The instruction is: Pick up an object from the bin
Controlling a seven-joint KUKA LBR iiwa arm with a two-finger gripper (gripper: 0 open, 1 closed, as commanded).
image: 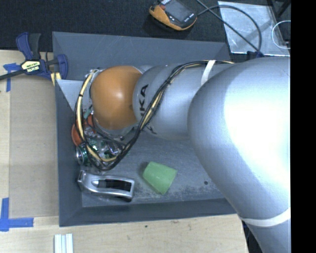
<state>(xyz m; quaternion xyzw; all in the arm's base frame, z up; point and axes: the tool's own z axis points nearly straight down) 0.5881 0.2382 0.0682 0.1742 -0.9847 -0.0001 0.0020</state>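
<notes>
1. This is a robotics lab or test bench, seen from above.
2. A large silver KUKA robot arm (237, 123), with an orange wrist cover (113, 96) and bundled cables (170, 79) strapped along it, reaches into a grey metal bin (148, 49).
3. The bin holds unrelated loose things, among them a green block (159, 177) and a silver and black handheld tool (106, 185).
4. Beyond the bin, on a dark surface, lie an orange and black handheld device with a screen (174, 15) and a black lead (253, 27).

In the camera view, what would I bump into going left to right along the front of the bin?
First the silver and black handle-shaped thing → light green block → the robot's big silver arm.
</notes>
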